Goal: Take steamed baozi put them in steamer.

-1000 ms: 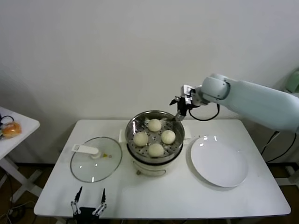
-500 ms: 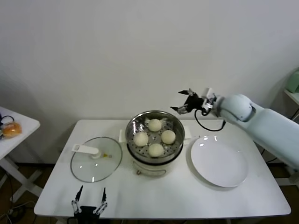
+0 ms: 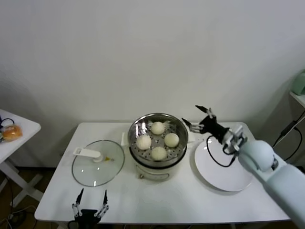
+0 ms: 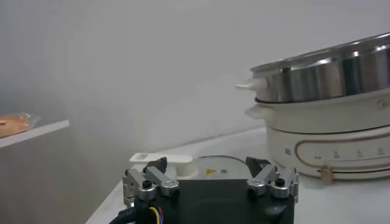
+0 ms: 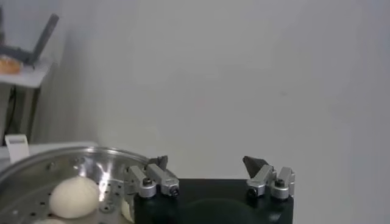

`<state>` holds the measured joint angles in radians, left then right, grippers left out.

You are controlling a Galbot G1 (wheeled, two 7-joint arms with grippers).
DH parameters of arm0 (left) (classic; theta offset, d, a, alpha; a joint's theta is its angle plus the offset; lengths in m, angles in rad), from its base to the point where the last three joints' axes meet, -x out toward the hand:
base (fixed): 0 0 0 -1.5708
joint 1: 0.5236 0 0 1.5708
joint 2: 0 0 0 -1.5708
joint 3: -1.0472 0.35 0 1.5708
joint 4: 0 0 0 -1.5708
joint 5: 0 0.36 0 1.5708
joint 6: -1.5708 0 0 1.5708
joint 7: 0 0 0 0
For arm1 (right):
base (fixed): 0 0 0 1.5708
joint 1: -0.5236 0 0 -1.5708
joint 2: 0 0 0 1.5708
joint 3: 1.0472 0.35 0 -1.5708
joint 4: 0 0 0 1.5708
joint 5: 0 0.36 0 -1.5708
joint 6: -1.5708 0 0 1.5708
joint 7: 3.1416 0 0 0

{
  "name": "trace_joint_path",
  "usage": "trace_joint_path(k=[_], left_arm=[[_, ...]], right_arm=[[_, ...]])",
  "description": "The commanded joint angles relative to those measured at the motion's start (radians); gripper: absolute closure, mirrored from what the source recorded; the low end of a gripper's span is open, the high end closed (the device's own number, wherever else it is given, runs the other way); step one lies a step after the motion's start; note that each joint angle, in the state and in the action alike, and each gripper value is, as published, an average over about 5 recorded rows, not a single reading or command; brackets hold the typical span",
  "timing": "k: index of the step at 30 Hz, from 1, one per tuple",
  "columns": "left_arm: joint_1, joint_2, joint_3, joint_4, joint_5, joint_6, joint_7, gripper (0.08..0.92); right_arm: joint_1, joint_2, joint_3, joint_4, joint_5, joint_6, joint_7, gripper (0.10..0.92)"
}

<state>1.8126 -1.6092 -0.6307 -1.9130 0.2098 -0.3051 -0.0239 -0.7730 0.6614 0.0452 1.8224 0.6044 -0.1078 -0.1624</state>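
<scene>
Baozi [image 3: 158, 140], four of them, sit inside the steamer [image 3: 136, 131] mid-table. Right gripper [image 3: 196, 119] hovers just beside its rim, jaws spread, empty, above the white plate [image 3: 224, 179]. Left gripper [image 3: 90, 204] idles open by the glass lid [image 3: 97, 164]. No legible writing.

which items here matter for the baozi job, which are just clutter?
Job: four steamed baozi, all already in the steamer; right gripper, open and empty.
Clutter: white plate, glass lid, orange-brown bun on side table; left gripper parked.
</scene>
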Motion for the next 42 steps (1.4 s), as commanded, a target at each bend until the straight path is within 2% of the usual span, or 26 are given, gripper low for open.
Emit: trace_joint_path(k=[1,9,16,28,42], left_arm=[[-0.002,-0.008,-0.002,0.001,-0.014,-0.002,-0.001,0.177],[-0.003,-0.012,-0.003,-0.003,-0.017,-0.002,-0.003,0.177],[-0.002,-0.017,-0.003,-0.008,-0.015,-0.001,-0.004,0.177],[0.001,-0.023,0.003,-0.022,-0.017,0.003,-0.004,0.177],[-0.001,-0.023,0.005,-0.022,-0.018,0.005,-0.002,0.177]], right_arm=[[-0.787,0.294,0.509,0.129,-0.151,0.363,-0.005,0.203],[-0.942,0.449,0.507,0.096,-0.147,0.564,-0.007,0.203],[-1.005,0.547,0.477,0.039,-0.139,0.673,0.001,0.203],[-1.057,0.589,0.428,-0.004,-0.128,0.737,-0.002,0.203],[-1.047,0.595,0.42,-0.015,-0.134,0.738,0.0,0.203]])
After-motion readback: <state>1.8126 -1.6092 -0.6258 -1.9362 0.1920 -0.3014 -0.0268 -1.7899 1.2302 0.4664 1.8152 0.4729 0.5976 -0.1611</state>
